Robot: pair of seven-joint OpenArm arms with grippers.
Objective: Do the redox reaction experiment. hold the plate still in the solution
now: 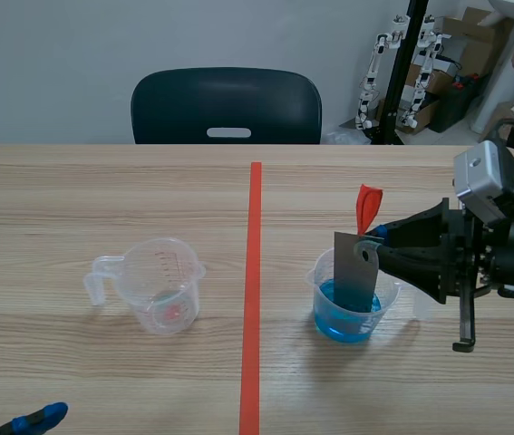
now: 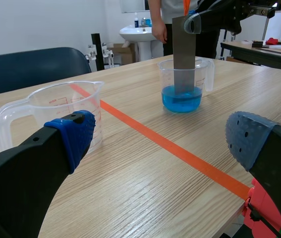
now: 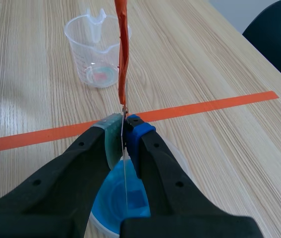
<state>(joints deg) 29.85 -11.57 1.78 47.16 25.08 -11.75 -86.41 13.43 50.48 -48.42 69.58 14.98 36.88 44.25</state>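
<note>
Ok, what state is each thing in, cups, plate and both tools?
Plate: upright, lower end in the blue liquid.
Blue-filled cup: upright, part full.
Other cup: upright, pinkish trace at bottom.
Right tool: shut on the plate.
Left tool: open, empty.

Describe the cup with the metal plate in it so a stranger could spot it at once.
Find the orange tape line down the wooden table; the cup stands right of it in the scene view. Unlike the clear cup left of the line, it holds blue liquid, with a grey plate held upright in it by the right pincer.
</note>
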